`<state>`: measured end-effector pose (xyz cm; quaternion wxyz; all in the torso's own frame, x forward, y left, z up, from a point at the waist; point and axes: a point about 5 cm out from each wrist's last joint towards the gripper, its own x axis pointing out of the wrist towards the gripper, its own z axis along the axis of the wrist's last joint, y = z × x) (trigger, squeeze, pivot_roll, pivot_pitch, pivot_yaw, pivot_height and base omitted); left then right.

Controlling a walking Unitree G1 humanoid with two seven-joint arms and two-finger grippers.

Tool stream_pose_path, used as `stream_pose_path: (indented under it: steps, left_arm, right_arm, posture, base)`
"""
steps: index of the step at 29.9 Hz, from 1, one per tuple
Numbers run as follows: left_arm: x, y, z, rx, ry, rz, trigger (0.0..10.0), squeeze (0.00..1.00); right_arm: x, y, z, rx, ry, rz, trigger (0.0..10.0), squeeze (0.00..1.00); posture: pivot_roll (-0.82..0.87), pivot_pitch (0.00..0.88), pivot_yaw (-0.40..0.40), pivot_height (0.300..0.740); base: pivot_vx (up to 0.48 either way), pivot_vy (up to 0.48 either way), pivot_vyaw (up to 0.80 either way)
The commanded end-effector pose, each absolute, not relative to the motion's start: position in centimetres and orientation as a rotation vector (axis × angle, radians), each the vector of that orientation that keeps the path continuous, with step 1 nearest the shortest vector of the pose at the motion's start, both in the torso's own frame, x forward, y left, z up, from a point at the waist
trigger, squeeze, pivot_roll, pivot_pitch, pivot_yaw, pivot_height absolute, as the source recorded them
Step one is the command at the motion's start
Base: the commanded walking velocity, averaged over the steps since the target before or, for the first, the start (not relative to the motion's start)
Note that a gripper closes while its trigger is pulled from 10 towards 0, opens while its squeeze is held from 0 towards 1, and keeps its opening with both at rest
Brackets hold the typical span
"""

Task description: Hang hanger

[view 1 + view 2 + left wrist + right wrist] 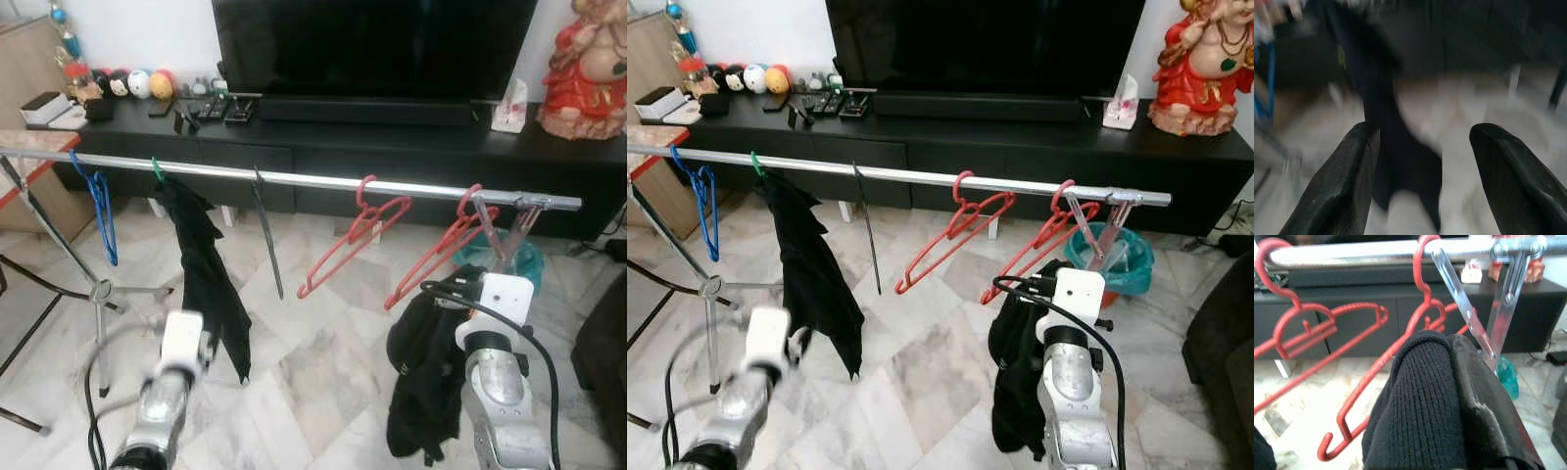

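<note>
black garment [426,377] in right gripper [1449,396], apparently

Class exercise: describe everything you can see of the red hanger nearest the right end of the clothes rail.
The red hanger looks like thin plastic, with a curved hook looped over the silver rail close to its right end bracket. It hangs empty and tilted, one arm slanting down to the left and ending in a small upturned hook. A second red hanger hangs beside it. The black garment held by the right gripper sits just before it.

Two silver arms, left arm [157,416] and right arm [505,411], each end in a white boxy wrist block. A black cable [534,338] loops over the right arm. The left gripper [1422,181] has thick, rounded black fingers [1339,186].
</note>
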<state>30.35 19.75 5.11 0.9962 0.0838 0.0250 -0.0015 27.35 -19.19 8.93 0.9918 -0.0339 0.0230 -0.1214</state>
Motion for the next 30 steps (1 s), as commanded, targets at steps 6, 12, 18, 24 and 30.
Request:
stream_pose_path:
  steps: [6, 12, 18, 24, 30]
  left_arm:
    - [29.0, 18.6, 6.0, 0.162, -0.045, -0.052, 10.0, 0.0]
    - [27.8, 18.0, 5.3, 0.134, -0.022, -0.052, 10.0, 0.0]
    - [28.4, 17.6, 6.5, 0.118, -0.039, -0.059, 10.0, 0.0]
    - [28.7, 17.4, 7.0, 0.107, -0.054, -0.071, 10.0, 0.0]
    - [28.9, 17.5, 7.5, 0.101, -0.055, -0.072, 10.0, 0.0]
  right_arm:
    - [27.1, -19.4, 8.1, -0.064, 0.058, -0.24, 10.0, 0.0]
    - [26.7, -19.9, 7.2, -0.049, 0.091, -0.261, 10.0, 0.0]
    - [26.6, -19.7, 6.5, -0.041, 0.105, -0.265, 10.0, 0.0]
    - [26.7, -19.4, 6.7, -0.033, 0.099, -0.26, 10.0, 0.0]
    - [26.8, -19.5, 6.4, -0.012, 0.115, -0.279, 10.0, 0.0]
  posture:
    - [-0.15, 0.0, 0.061, 0.74]
    - [-0.15, 0.0, 0.054, 0.74]
    - [-0.14, 0.0, 0.057, 0.74]
    - [-0.14, 0.0, 0.061, 0.74]
    - [-0.14, 0.0, 0.062, 0.74]
  base:
    - [0.0, 0.0, 0.0]
    - [0.0, 0.0, 0.0]
    - [0.0, 0.0, 0.0]
    - [0.043, 0.0, 0.0]
    - [0.282, 0.0, -0.27]
